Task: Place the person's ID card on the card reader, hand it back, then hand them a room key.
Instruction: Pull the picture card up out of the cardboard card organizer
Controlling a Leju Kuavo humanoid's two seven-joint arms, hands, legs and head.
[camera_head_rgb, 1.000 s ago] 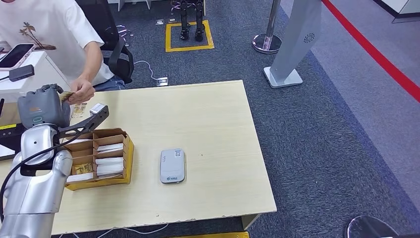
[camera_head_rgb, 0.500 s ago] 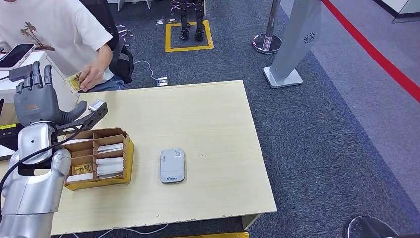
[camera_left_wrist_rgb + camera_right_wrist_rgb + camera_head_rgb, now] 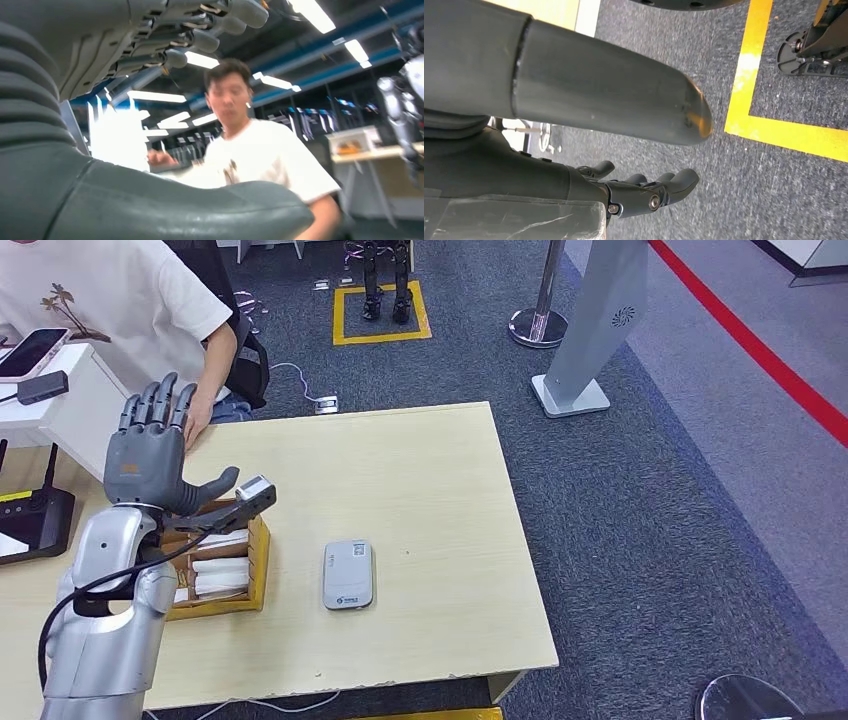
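Observation:
My left hand (image 3: 150, 453) is raised above the table's left side, palm forward and fingers spread, holding nothing. In the left wrist view its thumb (image 3: 150, 210) and fingers (image 3: 200, 30) stand wide apart, framing the person (image 3: 250, 150). The person (image 3: 110, 300) sits beyond the far left corner with one hand (image 3: 196, 420) at the table edge, just past my fingertips. A grey card reader (image 3: 348, 573) lies flat mid-table with nothing on it. A yellow box (image 3: 258, 555) of white key cards (image 3: 222, 575) sits under my left wrist. My right hand (image 3: 589, 95) hangs over the carpet, empty, its fingers (image 3: 659, 190) loosely apart.
The wooden table (image 3: 420, 490) is bare to the right of the reader. A phone (image 3: 35, 350) lies on a white stand at far left, with a black router (image 3: 35, 515) below it. On the floor beyond are a stanchion base (image 3: 540, 328) and a grey kiosk (image 3: 590, 330).
The person took the card out of my left hand and drew it away. My hand opened, then swung right and forward over the key card box. The person's hand came back to the table edge.

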